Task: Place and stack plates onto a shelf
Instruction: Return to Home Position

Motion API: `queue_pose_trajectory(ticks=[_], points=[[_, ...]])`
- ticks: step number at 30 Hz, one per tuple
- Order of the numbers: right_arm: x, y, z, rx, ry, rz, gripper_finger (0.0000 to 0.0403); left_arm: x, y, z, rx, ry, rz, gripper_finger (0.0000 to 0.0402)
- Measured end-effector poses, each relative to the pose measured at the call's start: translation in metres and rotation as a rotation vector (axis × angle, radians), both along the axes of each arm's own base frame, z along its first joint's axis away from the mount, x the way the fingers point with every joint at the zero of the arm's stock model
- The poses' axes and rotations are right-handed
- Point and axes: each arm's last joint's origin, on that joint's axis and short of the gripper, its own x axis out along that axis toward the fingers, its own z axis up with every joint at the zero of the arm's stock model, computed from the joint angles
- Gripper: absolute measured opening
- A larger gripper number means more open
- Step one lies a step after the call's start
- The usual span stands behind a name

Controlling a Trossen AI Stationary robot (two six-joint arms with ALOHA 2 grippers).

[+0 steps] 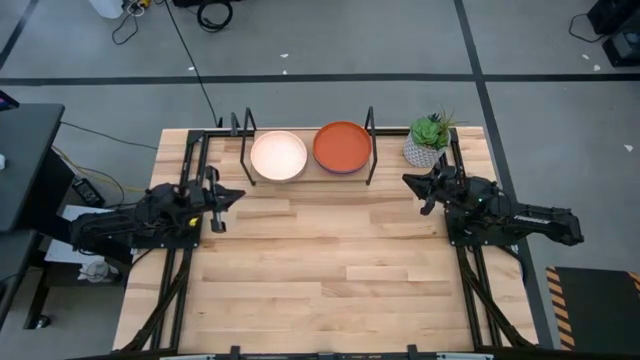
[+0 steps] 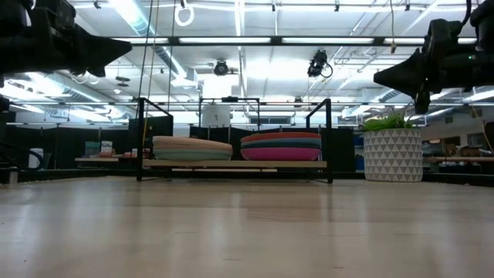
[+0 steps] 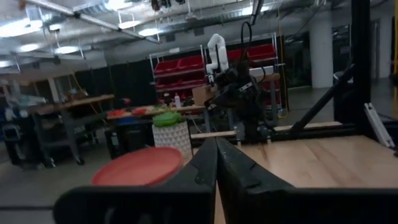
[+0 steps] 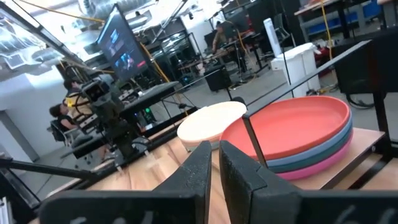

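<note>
Resting well clear of right gripper (image 1: 407,180): plates (image 1: 342,147)

Cream-topped stack (image 1: 278,156) and orange-topped stack (image 1: 342,147) sit on shelf (image 2: 231,164).

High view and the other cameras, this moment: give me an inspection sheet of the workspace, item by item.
Surface: wooden table, bare in front of the shelf.
Job's things: shelf holds two stacks side by side, with a cream plate on top of the left stack and an orange plate on top of the right.
Clutter: potted plant beside the shelf.
Grippers: left gripper and right gripper shut, holding nothing, raised at the table's sides.
Cables: black cable on the floor beyond the table.
Surroundings: seated person in the room, away from the table.
</note>
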Motion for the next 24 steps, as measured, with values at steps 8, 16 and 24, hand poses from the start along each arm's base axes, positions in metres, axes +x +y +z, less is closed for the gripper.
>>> queue_pose_trajectory(ticks=[8, 16, 24], points=[[0.0, 0.0001, 0.0002, -0.007, 0.001, 0.004, 0.0038, 0.0002, 0.0001, -0.0007, -0.088, -0.01, -0.019, 0.004], [0.0, 0.0001, 0.0002, -0.009, 0.001, 0.004, 0.0038, 0.0001, 0.0001, -0.0007, -0.08, -0.009, -0.017, 0.0042], [0.0, 0.0001, 0.0002, -0.009, 0.002, 0.005, 0.0038, 0.0002, 0.0001, -0.0008, -0.079, -0.008, -0.017, 0.0043]])
